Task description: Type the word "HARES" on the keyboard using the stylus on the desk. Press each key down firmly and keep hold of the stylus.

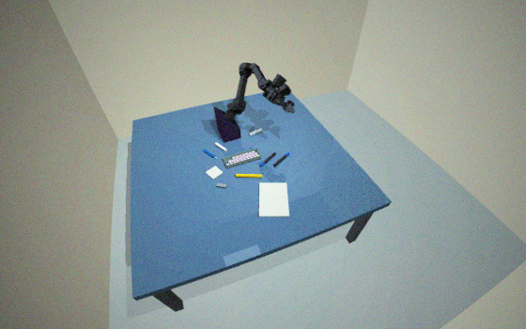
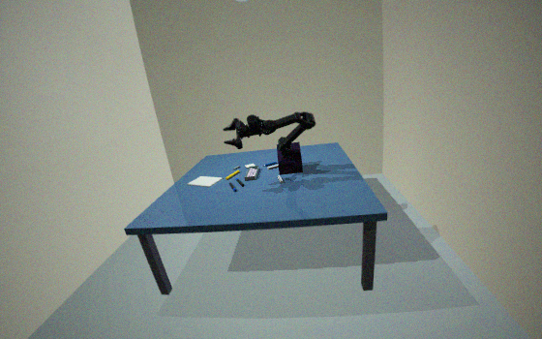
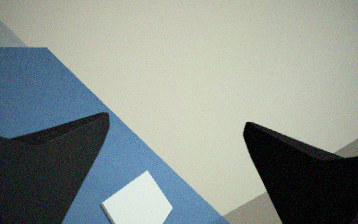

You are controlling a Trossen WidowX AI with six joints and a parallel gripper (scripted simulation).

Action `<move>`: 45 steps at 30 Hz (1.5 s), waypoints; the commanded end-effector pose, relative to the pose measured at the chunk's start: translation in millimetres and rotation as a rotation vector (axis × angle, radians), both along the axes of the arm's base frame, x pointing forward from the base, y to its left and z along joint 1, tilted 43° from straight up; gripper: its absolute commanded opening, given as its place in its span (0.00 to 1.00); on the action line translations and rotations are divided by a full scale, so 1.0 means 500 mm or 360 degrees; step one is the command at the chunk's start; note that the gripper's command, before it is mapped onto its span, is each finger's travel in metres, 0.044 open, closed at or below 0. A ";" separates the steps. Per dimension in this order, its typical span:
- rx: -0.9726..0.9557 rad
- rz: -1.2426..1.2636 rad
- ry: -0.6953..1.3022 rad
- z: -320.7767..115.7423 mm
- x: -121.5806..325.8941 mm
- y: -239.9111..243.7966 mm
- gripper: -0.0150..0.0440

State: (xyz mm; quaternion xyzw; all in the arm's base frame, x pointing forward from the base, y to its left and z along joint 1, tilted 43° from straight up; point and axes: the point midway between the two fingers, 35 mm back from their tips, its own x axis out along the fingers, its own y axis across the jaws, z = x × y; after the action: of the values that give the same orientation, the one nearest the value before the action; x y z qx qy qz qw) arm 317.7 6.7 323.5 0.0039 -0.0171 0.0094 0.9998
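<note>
I have the tool (image 1: 291, 108) (image 2: 225, 136) (image 3: 178, 124) wide open, with nothing between its fingers; it hangs in the air above the worktop (image 1: 188, 226) (image 2: 290, 203) (image 3: 35, 90), well apart from the keyboard (image 1: 241, 158) (image 2: 252, 173). The arm (image 1: 240, 89) (image 2: 295, 127) rises beside a dark block (image 1: 227, 129) (image 2: 290, 162) and reaches outward from there.

The keyboard lies flat with its pale keys facing up. I cannot tell for certain which of the slim things around it is the stylus, but none of them is in my tool. In the top view, a blue pen (image 1: 209, 153) (image 2: 270, 164) and a white stick (image 1: 221, 147) (image 2: 273, 167) lie to the left of the keyboard. Two dark pens with blue ends, one nearer the keyboard (image 1: 268, 160) (image 2: 240, 182) and one farther out (image 1: 281, 160) (image 2: 233, 187), lie to its right. A yellow marker (image 1: 249, 176) (image 2: 232, 174) lies just below it, near a large white pad (image 1: 274, 199) (image 2: 205, 181).

I also see a small white square (image 1: 214, 172) (image 2: 250, 166), a little grey piece (image 1: 221, 185) (image 2: 236, 168) and a short white bar (image 1: 255, 132) (image 2: 281, 178) near the block. My wrist view catches the two fingers standing far apart and a flat white shape (image 3: 140, 200), cut off at the bottom edge.
</note>
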 end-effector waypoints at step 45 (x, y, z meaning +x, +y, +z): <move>0.0978 0.0816 0.2370 -0.714 -0.095 0.031 0.25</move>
State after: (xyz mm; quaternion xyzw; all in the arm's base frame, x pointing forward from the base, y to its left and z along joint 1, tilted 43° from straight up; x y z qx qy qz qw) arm 274.4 50.4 -8.3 0.2803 0.6440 0.2315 0.6731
